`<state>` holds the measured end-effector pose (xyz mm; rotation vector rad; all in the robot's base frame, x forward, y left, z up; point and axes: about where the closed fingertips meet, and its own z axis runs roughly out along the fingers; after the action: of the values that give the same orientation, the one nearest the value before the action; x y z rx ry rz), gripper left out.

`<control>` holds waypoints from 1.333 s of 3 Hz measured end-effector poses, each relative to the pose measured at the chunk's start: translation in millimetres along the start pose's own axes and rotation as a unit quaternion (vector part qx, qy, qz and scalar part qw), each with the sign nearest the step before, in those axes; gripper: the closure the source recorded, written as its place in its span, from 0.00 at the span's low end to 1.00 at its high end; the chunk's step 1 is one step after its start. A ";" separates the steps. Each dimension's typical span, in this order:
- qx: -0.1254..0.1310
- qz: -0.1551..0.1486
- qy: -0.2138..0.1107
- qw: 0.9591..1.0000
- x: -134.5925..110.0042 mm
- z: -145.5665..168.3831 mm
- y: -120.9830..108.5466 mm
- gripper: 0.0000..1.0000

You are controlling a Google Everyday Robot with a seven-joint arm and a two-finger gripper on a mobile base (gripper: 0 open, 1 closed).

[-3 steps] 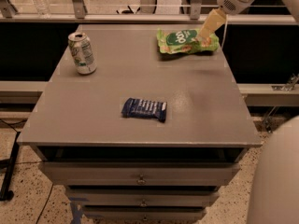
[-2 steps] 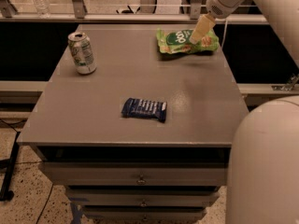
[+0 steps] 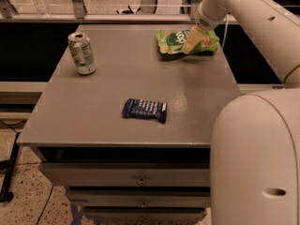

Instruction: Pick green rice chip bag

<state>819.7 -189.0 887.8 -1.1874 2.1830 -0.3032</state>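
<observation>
Slanting down from the far right, the arm [image 3: 255, 15] holds its tool [image 3: 190, 44] over the green rice chip bag [image 3: 171, 41] on the counter [image 3: 117, 90]; it is not holding the bag, but whether its grip is open or closed cannot be told.

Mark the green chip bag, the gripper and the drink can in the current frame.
green chip bag [image 3: 174, 39], camera view, on its dark round logo.
gripper [image 3: 189, 46], camera view, at its tip, over the bag's middle.
drink can [image 3: 83, 54], camera view, mid-body on the label.
</observation>
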 end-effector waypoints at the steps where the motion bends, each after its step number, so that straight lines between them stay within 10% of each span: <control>1: -0.011 0.006 0.000 1.000 0.5 14.1 9.0 0.15; 4: -0.018 0.016 -0.012 1.000 -0.3 16.1 13.3 0.85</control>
<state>820.9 -179.8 869.0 -1.1694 2.1930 -0.2366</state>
